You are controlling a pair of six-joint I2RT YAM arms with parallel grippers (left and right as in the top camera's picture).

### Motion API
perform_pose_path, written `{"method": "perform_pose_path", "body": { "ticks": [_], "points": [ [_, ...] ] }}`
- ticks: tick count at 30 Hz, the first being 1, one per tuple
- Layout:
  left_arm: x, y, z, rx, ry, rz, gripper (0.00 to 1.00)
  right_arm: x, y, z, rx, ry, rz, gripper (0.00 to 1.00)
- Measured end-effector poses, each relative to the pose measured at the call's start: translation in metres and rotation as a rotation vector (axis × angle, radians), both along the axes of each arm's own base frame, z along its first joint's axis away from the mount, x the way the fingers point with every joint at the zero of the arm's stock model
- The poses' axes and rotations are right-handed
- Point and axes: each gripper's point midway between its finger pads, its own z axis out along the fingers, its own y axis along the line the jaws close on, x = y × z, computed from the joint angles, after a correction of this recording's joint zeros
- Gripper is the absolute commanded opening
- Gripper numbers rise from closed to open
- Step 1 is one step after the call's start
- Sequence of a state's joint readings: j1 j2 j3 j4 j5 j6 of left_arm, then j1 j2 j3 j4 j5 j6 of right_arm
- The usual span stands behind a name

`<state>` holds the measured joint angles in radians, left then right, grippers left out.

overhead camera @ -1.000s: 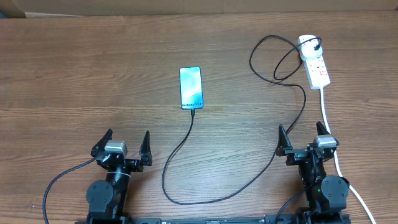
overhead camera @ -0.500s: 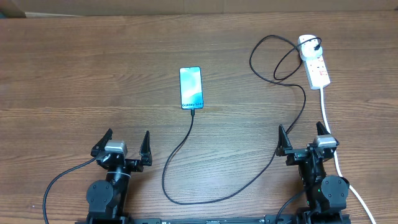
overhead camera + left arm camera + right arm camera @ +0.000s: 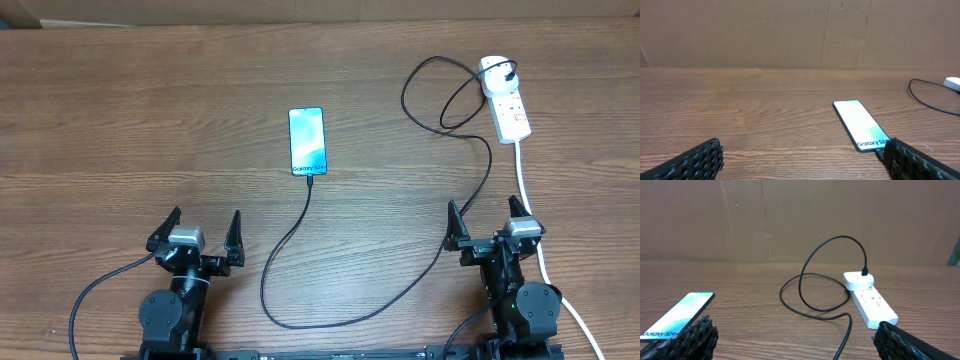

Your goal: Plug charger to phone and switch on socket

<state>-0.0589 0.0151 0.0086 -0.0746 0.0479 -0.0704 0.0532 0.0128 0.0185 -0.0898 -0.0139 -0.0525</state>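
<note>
**Wood-grain bench, phone wired to the strip**

Brown wood-grain laminate covers the flat bench (image 3: 120, 120). On it lies the slim, glossy rectangular phone (image 3: 308, 142) with black edges. Its pale blue screen faces up and reads "Galaxy S24"; any further characters are hidden behind a finger in the left wrist view.

The thin black rubbery charger cable (image 3: 840, 237) meets the phone's near short edge. It sweeps toward the arms, then curves away to the phone's right and coils in a loose loop. Its black plug sits in a white charger block on the far end of the white plastic elongated socket strip (image 3: 508, 100), well to the phone's right. The strip's small red markings are too small to read. A thick white cord (image 3: 522, 170) runs from it toward the right arm.

Left of the phone the wood is bare. Plain brown cardboard (image 3: 790, 30) stands beyond.

The left pincer (image 3: 206, 213) and right pincer (image 3: 483, 205) are both spread wide and empty, their ribbed black fingers nearer than the phone.
</note>
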Motion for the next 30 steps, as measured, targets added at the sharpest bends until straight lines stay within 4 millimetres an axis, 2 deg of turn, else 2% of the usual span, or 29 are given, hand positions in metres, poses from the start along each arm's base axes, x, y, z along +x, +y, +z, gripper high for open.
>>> {"method": "perform_pose_path", "body": {
  "ticks": [30],
  "points": [
    [0.0, 0.0, 0.0, 0.0, 0.0, 0.0, 1.0, -0.0004, 0.0047, 0.0, 0.059, 0.006, 0.019, 1.0]
  ]
}}
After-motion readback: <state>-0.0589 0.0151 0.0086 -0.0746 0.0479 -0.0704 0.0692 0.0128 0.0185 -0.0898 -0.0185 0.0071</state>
